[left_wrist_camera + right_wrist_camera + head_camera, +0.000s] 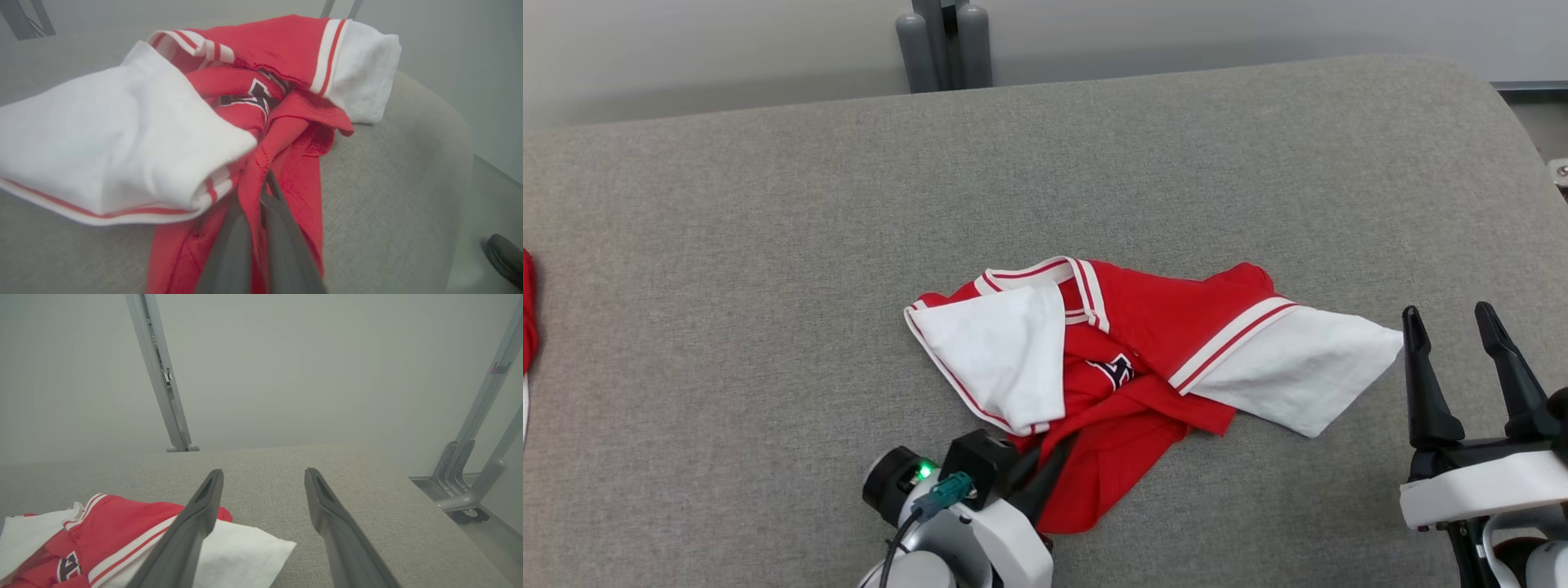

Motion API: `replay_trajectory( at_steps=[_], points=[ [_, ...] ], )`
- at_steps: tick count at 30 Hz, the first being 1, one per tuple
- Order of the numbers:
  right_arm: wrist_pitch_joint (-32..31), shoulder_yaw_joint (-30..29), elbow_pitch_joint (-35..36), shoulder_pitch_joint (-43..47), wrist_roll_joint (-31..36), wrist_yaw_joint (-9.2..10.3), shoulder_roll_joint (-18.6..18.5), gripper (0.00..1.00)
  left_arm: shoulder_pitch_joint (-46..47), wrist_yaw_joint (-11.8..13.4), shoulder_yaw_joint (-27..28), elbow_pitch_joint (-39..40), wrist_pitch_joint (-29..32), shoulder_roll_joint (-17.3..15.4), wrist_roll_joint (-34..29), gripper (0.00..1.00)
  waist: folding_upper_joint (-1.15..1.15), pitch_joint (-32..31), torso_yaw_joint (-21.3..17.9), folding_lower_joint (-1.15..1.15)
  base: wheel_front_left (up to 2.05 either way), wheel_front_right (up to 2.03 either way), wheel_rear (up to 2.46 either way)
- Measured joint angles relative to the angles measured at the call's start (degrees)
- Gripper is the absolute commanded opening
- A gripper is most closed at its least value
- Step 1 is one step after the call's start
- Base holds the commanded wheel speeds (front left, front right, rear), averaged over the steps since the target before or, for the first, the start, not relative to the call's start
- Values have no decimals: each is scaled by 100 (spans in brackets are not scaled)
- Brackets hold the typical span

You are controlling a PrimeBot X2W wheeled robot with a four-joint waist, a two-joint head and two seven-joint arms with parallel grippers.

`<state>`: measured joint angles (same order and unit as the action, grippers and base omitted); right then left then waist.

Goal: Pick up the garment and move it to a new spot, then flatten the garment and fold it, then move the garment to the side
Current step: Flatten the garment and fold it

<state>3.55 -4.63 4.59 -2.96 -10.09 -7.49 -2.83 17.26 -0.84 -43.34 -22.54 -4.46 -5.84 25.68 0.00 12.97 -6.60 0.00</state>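
A: The left gripper (1045, 461), from the head camera: what is it doing at the near edge of the garment (1160, 327)?

B: Its fingers are buried in the red hem there, clenched on the cloth. I'd judge it takes that edge because it is the loose part closest to the arm. The garment lies crumpled mid-worktop (768, 204), one white sleeve folded over its left half and the other spread out on its right.

A: And the right gripper (1450, 327)?

B: It is just beyond the tip of that spread sleeve and apart from it, fingers wide and holding nothing. It is probably waiting its turn.

A: The left wrist camera?

B: The two dark fingers (229, 245) meet on a ridge of red fabric just below the folded white sleeve (122, 134). With a pinch on a ridge, I'd expect the garment to hang bunched once lifted.

A: The right wrist camera?

B: Spread fingers (192, 531) point over bare worktop, with the garment's spread sleeve (245, 551) beside one of them. The pick-up looks barely begun. Flattening and folding are not yet done.
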Motion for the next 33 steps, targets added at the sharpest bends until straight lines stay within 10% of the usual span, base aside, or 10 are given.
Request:
replay_trajectory(
  at_steps=[21, 33],
  points=[
    [-52, -213, -48, 133, -198, 0, 1, 100, -611, 1491, 1327, 3863, 385, -2018, -560, 0, 0, -454, 500, 0, 0, 0, 0],
    [-79, -178, -122, 142, -250, 0, 2, 100, -1216, 1443, 2064, 2154, -259, -1880, 489, 0, 0, -475, 519, 0, 0, 0, 0]
  ],
)
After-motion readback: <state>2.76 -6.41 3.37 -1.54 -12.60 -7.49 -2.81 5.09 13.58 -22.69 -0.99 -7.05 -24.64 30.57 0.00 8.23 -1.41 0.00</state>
